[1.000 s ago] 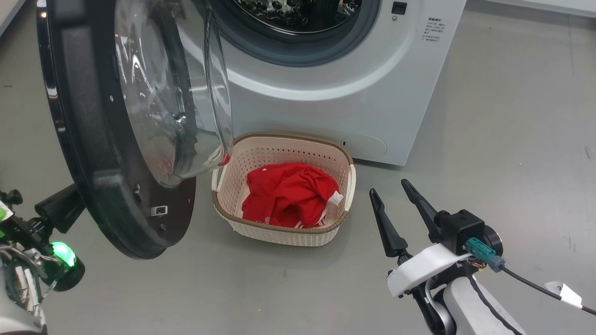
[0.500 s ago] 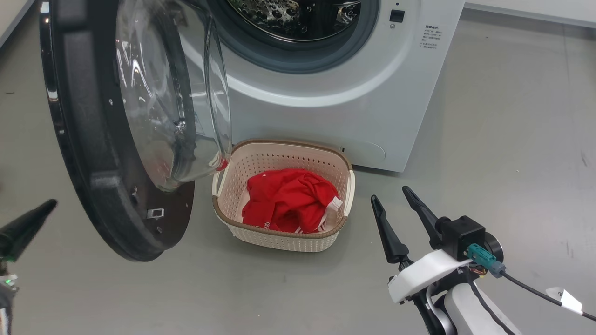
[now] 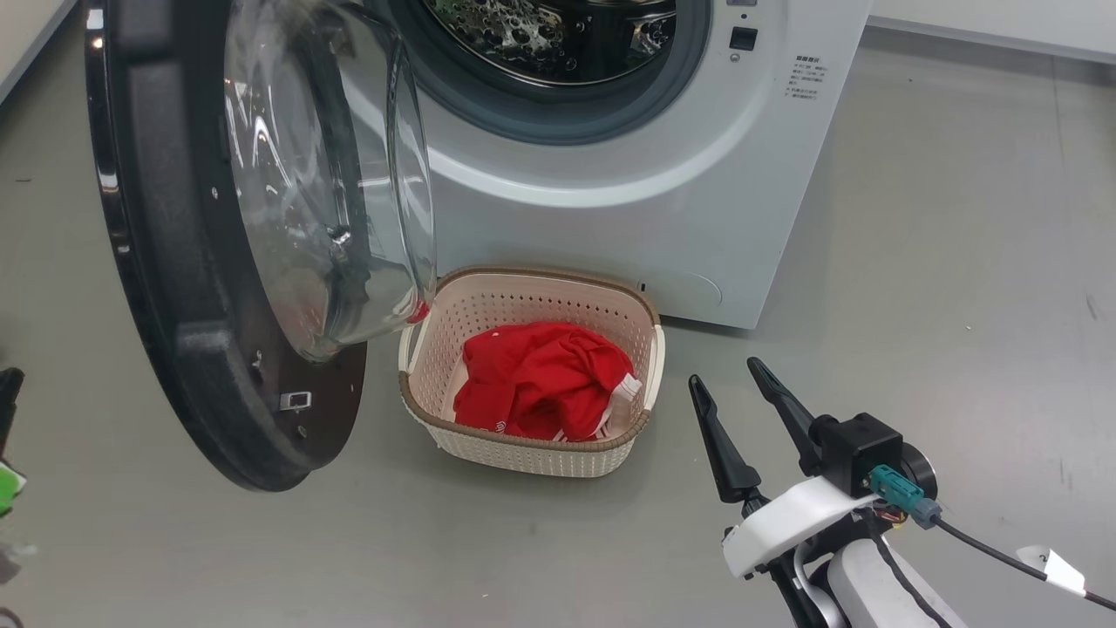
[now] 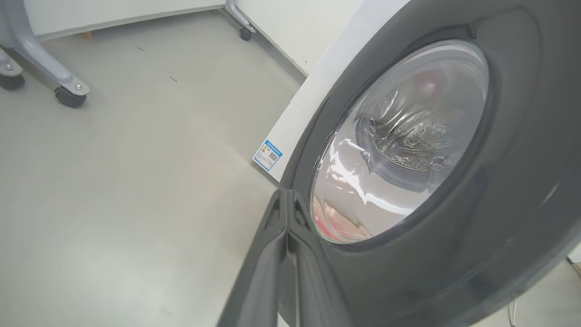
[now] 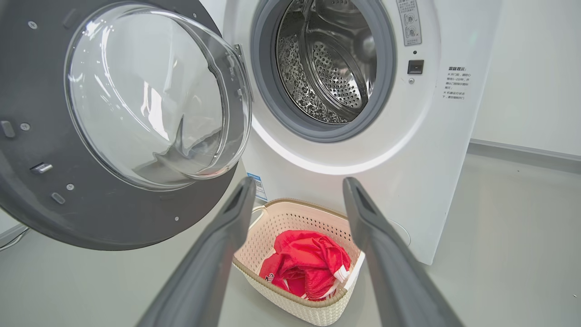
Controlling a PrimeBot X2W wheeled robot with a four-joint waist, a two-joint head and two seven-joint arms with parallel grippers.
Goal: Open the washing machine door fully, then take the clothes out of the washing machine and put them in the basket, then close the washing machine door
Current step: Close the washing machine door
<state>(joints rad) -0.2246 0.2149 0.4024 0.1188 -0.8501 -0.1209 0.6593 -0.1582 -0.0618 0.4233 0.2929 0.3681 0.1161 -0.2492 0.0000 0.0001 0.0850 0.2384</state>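
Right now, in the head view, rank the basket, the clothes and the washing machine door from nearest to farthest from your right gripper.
1. The basket: on the floor, its right rim just left of the open right gripper.
2. The clothes: lying inside the basket, a little further left.
3. The washing machine door: swung open beyond the basket, at the far left.

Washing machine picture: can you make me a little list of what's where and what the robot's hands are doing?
door: open, swung out to the left of the washer
drum: no clothes in the part that shows
clothes: red, in the basket
basket: on the floor in front of the washer
left hand: shut, tips at the door's outer side; touching or not, cannot tell
right hand: open, empty, right of the basket
left to do: close the door
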